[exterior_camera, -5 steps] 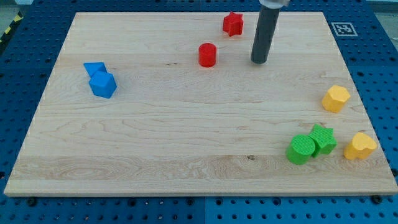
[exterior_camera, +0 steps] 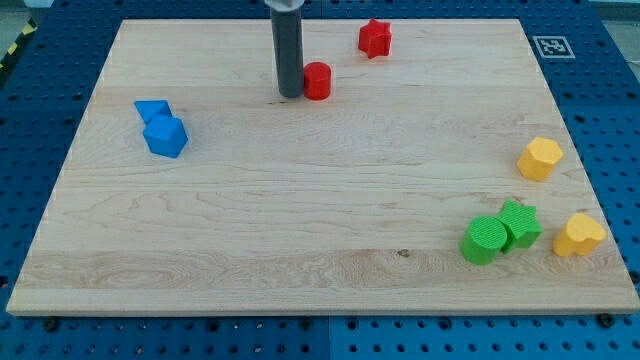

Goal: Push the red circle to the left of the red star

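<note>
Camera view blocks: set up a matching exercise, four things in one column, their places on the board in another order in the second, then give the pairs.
Things:
1. red circle
2. red star
3. green circle
4. my tip

Places:
A. near the view's top edge, up and right of the other red block
B. bottom right, touching the green star
C. right against the red circle's left side
D. just right of the dark rod's lower end

Pairs: 1-D, 2-A, 3-B, 4-C

Pale wooden board (exterior_camera: 300, 230), blue perforated table (exterior_camera: 40, 120) around it, even light
</note>
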Robot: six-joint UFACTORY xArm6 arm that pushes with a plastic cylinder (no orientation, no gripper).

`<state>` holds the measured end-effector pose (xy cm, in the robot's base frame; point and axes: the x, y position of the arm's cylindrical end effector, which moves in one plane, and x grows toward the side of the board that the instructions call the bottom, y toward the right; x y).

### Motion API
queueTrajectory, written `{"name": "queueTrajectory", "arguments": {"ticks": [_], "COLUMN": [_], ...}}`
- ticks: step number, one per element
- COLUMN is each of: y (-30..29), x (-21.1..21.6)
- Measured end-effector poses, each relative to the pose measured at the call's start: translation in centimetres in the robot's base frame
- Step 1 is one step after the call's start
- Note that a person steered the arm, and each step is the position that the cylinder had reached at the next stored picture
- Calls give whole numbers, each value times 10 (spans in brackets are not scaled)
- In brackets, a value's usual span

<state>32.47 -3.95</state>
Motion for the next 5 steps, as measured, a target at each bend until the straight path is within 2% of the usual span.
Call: {"name": "queueTrajectory", "arguments": {"ticks": [1,3,4,5], "y": [8,4,34,44], "x": [-19,52,26,-20]}}
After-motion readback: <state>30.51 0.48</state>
